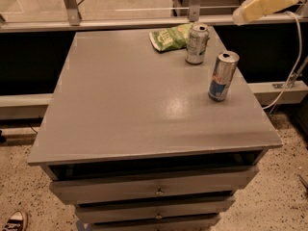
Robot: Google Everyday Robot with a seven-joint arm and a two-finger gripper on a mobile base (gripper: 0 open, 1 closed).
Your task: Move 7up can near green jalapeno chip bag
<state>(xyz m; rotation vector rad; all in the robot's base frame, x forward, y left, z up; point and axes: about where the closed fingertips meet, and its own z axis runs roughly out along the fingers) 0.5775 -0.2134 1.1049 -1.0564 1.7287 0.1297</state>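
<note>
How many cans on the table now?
2. The 7up can stands at the far edge beside the green jalapeno chip bag; the slim silver-and-blue can nearer, rightward. End effector hovers upper right.

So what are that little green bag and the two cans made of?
The green jalapeno chip bag looks like thin plastic film: crinkled, slightly glossy. The 7up can and the taller slim can look like metal, probably aluminium: silvery tops, shiny sides. The gripper, up at the top right, touches neither.

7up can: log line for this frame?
7up can: upright on table, beside green jalapeno chip bag | slim can: upright, apart | gripper: top right, off can | state: can near bag
</note>
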